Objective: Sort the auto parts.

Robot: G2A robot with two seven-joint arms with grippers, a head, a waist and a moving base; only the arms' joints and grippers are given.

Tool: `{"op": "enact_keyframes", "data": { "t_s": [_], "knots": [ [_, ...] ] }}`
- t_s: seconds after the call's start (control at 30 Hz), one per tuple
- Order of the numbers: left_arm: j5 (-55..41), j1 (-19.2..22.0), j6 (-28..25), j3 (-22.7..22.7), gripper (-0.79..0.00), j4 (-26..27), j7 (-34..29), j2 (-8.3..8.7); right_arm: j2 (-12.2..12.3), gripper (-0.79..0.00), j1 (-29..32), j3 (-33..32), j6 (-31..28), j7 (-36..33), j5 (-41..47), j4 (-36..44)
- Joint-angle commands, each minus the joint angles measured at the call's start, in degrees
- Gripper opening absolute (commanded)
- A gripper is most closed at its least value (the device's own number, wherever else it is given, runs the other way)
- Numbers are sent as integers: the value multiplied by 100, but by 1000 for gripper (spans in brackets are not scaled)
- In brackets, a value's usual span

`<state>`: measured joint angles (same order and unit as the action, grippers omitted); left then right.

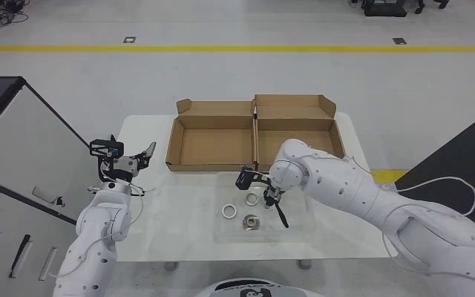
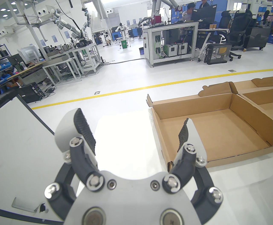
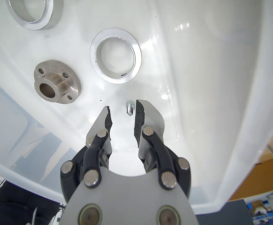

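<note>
- The right tool (image 3: 123, 110), its fingers partly spread and holding nothing, points down into the clear tray (image 3: 245, 106). A small steel bolt (image 3: 129, 108) lies between its tips, perhaps touching one pad.
- The bolt looks light, rigid and likely to roll on the glossy floor. Pinch across the threaded shank, just under the head.
- Just beyond the tips sits an aluminium ring (image 3: 115, 79), off to one side a flanged bushing (image 3: 64, 83), and farthest a second ring (image 3: 52, 19).
- The left tool (image 2: 133, 116), spread wide and empty, hovers over the counter (image 2: 119, 132), with an empty cardboard box (image 2: 224, 132) just past it.
</note>
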<state>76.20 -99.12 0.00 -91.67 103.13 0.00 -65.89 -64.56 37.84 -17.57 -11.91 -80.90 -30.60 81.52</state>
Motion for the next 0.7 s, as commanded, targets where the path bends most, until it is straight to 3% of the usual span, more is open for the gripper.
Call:
{"op": "enact_keyframes", "data": {
  "t_s": [0.0, 0.63, 0.67],
  "knots": [
    [0, 0, 0, 0, 0, 0, 0, 0, -14, -536, 10, -6, 1, -7, -17, -27],
    [0, 0, 0, 0, 0, 0, 0, 0, -110, -582, 91, -154, 55, -7, -130, -179],
    [0, 0, 0, 0, 0, 0, 0, 0, -114, -757, 95, -163, 63, -7, -138, -180]
  ]
}}
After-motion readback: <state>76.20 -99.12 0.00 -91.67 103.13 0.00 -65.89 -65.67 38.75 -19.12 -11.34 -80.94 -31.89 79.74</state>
